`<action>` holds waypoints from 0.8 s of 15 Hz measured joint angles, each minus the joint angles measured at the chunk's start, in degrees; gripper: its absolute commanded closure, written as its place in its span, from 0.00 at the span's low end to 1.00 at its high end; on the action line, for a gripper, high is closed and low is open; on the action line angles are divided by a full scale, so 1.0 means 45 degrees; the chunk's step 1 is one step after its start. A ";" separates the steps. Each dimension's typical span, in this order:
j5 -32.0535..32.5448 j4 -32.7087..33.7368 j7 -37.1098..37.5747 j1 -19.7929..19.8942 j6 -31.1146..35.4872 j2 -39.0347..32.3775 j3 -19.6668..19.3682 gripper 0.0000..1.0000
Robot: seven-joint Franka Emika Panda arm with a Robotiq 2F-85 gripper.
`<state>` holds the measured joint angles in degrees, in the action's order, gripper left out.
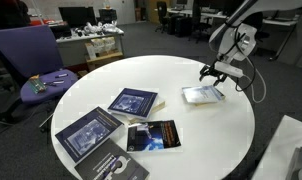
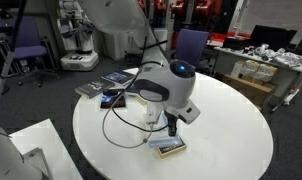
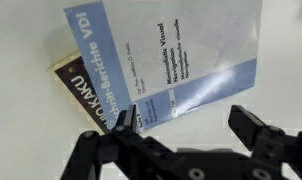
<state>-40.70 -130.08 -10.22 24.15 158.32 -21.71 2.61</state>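
Observation:
My gripper [image 3: 184, 122] hangs open just above a light blue and white book [image 3: 166, 55] that lies on a darker book [image 3: 73, 88] on the round white table [image 1: 181, 125]. In the wrist view one finger [image 3: 128, 122] overlaps the blue book's lower edge, the other stands over bare table; nothing is between them. In both exterior views the gripper [image 1: 215, 72] [image 2: 172, 125] hovers over this small stack [image 1: 202, 95] [image 2: 170, 147] near the table's edge.
Four dark-covered books [image 1: 132, 101] [image 1: 89, 132] [image 1: 152, 135] lie on another part of the table. A black cable [image 2: 116, 125] hangs in a loop from the arm, above the table. A purple chair [image 1: 36, 60] stands beside the table; desks with clutter are behind.

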 measured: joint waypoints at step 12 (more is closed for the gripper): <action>0.1199 -0.0183 0.2709 -0.2428 -0.4942 0.0389 -0.0905 0.00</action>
<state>-35.30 -130.90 1.97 13.23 136.08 -19.95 -1.46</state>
